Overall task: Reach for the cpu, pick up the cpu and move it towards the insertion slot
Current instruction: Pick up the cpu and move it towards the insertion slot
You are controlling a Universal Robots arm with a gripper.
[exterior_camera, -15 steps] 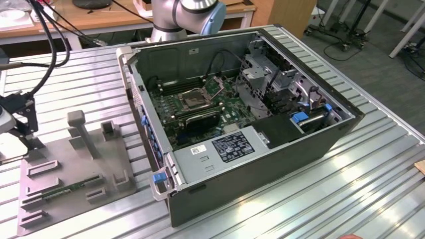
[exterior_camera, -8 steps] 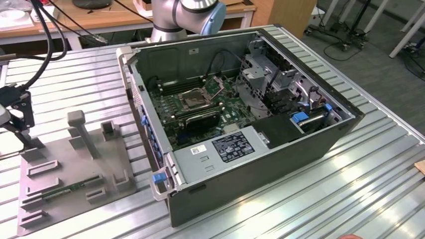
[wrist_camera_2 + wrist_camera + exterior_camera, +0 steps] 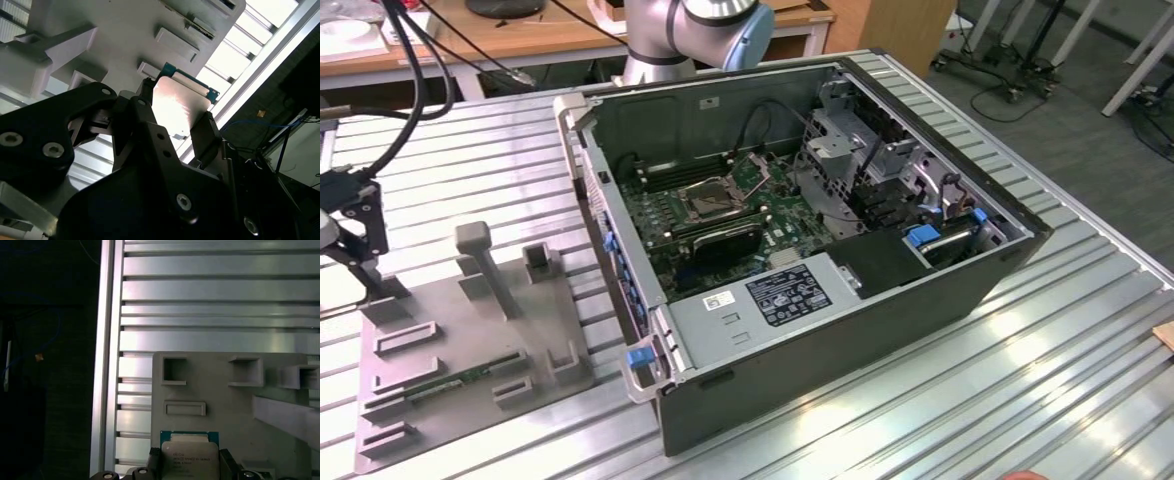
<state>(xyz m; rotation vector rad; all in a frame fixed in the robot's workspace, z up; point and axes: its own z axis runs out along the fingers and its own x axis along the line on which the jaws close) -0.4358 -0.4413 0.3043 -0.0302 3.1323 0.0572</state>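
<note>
The cpu (image 3: 189, 456), a flat silver-grey square chip on a green-edged board, sits between my gripper's (image 3: 189, 464) two dark fingers (image 3: 153, 460), which press against its opposite sides. The second wrist view shows the cpu (image 3: 177, 105) held in the gripper (image 3: 175, 114) just over the corner of the grey fixture plate (image 3: 125, 30). In the exterior view my gripper (image 3: 376, 285) hangs over the plate's far corner at the exterior view's left. The insertion slot (image 3: 707, 197) is a silver-framed socket with a dark centre on the green board inside the open computer case.
The grey fixture plate (image 3: 467, 340) carries upright posts (image 3: 480, 265) and a green memory stick (image 3: 454, 380). The open computer case (image 3: 854, 330) has tall walls around the board. Black cables (image 3: 420, 60) hang near the arm. The slatted metal table's edge (image 3: 107, 365) runs close to the gripper.
</note>
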